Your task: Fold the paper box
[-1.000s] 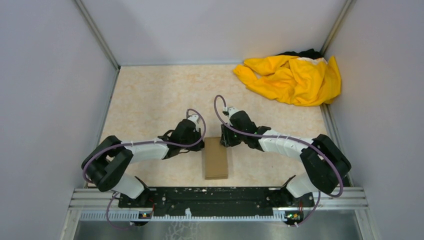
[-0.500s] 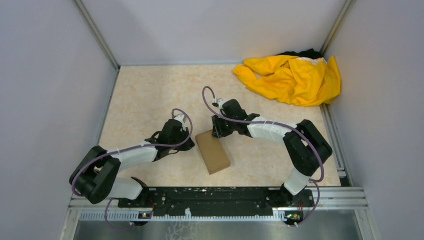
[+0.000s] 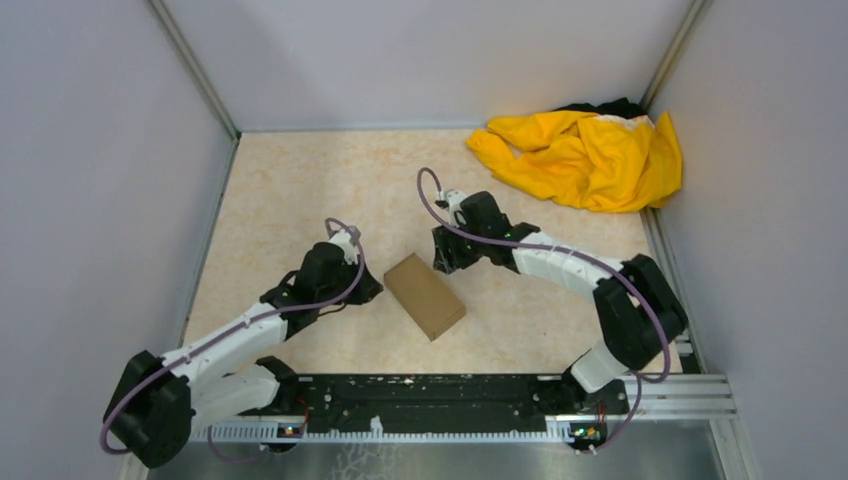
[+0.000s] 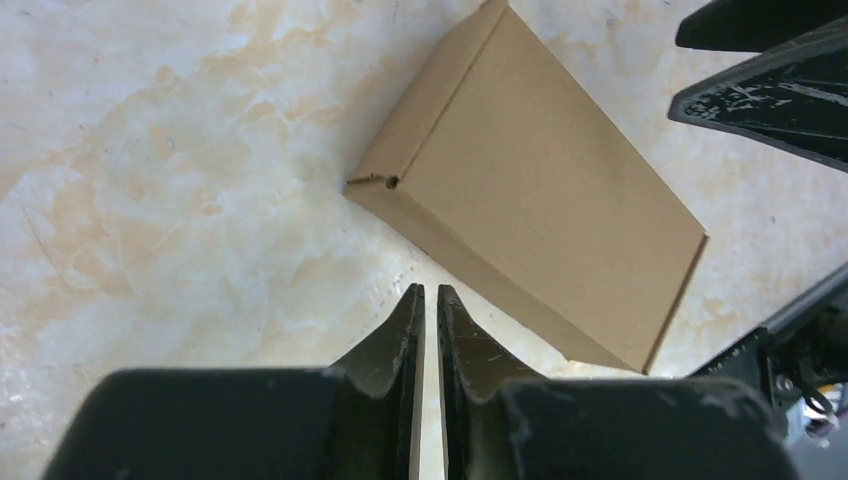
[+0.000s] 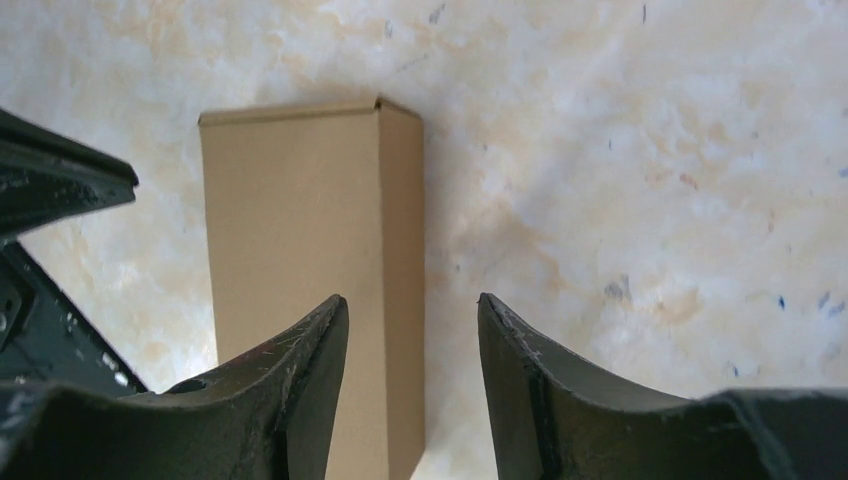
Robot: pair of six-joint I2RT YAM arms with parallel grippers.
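Brown cardboard box [image 3: 425, 296] — closed up into a small flat carton — lies on a broad face near the middle of the worktop [image 3: 290, 200]. It is skewed, so its long sides run on a slant between the two arms. It looks already folded, so the task seems near its end, and nothing grips it.

The right hand [image 5: 412, 300] hangs just right of the box's far end, jaws parted and empty. In its wrist view one long edge of the box runs under the gap, with one finger in front of the top face and the other in front of bare worktop. That spread reads as a release or a nudging pose, not a grasp.

The left hand [image 4: 430, 292] sits just beside the box's left long side, apart from it. Its fingers are drawn almost together with only a slit between, holding nothing — a pose suited to pushing a side.

A crumpled yellow cloth [image 3: 590, 155] lies well apart in the far right corner.
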